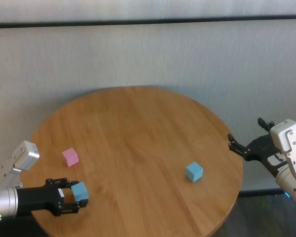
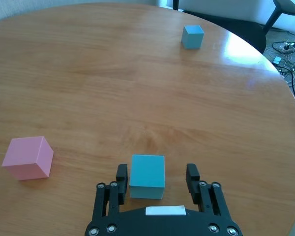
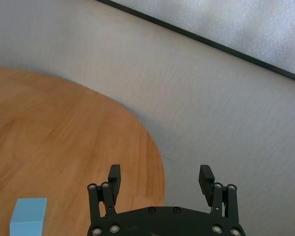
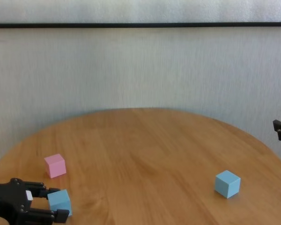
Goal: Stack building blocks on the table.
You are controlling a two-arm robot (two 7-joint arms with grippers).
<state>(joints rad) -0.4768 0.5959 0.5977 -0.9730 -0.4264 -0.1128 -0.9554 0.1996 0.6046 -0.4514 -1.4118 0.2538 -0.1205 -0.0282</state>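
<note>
The left gripper's [image 2: 156, 179] fingers straddled a blue block [image 2: 147, 176] without quite clamping, so an off-centre squeeze could skew it; the right gripper [image 3: 161, 179] hung open.

- My left gripper [image 1: 71, 196] lies low on the table [image 1: 138, 128], its fingers either side of a light blue block [image 1: 80, 191].
- Pink block [image 1: 70, 157]: just beyond.
- Second blue block [image 1: 194, 171]: well right.
- My right gripper [image 1: 244, 148]: open, off the table's edge.

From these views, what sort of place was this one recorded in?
Probably an office or lab room: a round wooden table against a plain pale wall, with an office chair and floor cables in the left wrist view.
</note>
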